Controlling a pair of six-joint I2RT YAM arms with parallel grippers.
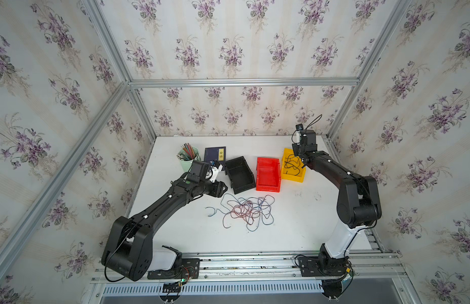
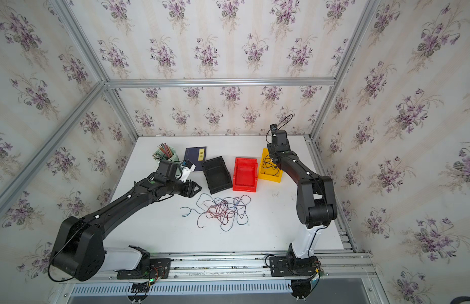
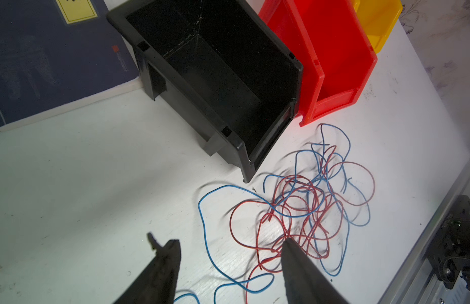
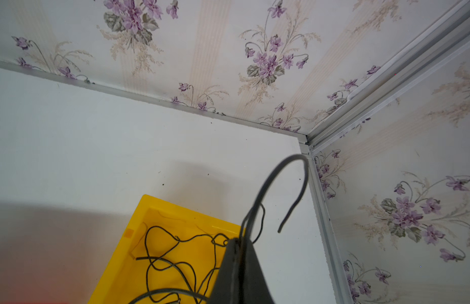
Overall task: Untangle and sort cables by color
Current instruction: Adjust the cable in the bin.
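Clearly, the left gripper [image 3: 228,242] stood with its jaws well apart and held nothing, poised close to the tangle of red and blue cables [image 3: 307,205] on the white table [image 3: 97,171]. The right gripper [image 4: 237,243] was pinched closed on a black cable [image 4: 284,168] over the yellow bin [image 4: 128,252], where more black strands [image 4: 147,244] lay. A black bin [image 1: 239,175] and a red bin [image 1: 268,175] stood in a row beside it. Floral wallpaper [image 1: 228,52] and an aluminium frame [image 1: 241,82] enclosed the table.
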